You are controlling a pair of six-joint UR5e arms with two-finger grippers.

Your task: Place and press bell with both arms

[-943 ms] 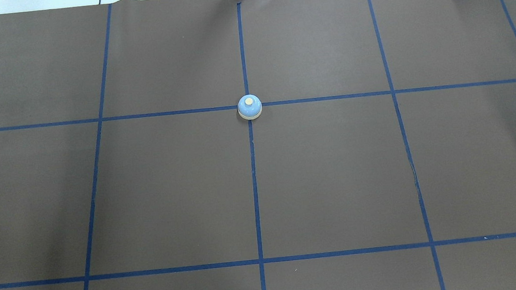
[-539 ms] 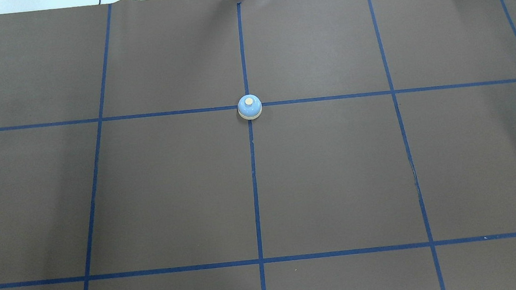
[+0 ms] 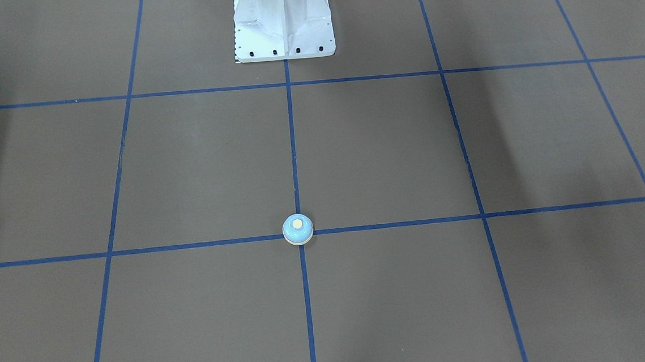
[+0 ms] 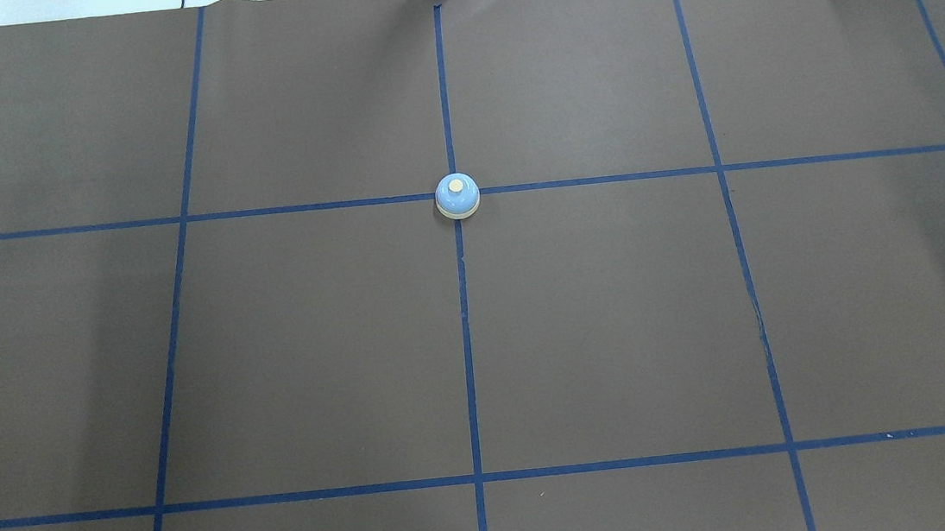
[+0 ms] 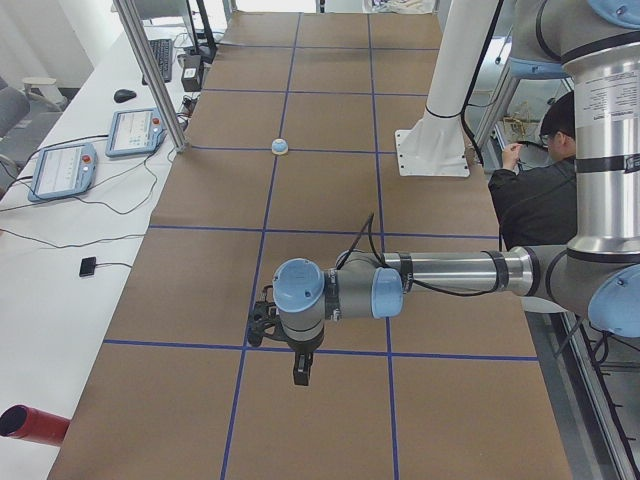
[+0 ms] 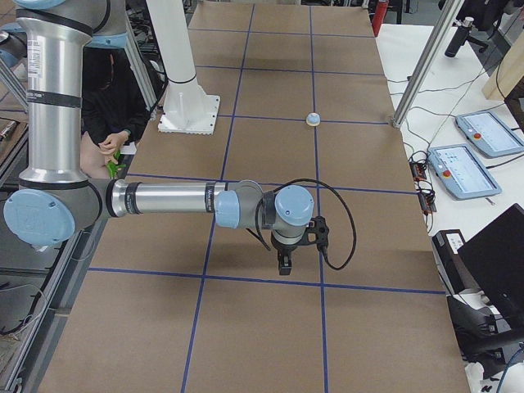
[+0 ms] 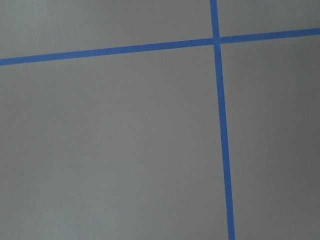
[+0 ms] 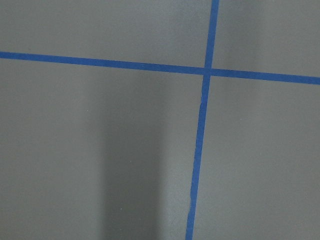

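A brown table is marked into large squares by blue tape lines. Seen from overhead, the bell, a small light-blue dome with a cream button, stands upright just above the centre of the frame, on a crossing of two tape lines.

Seen from the table's left end, the left claw hangs at lower centre, pointing down near a tape crossing. The left arm stretches off to the right. The bell sits well apart, in the upper middle.

Seen from the right end, the right arm comes in from the left, and the right claw points down at mid-frame, far from the bell.

I cannot tell whether either claw is open or closed.
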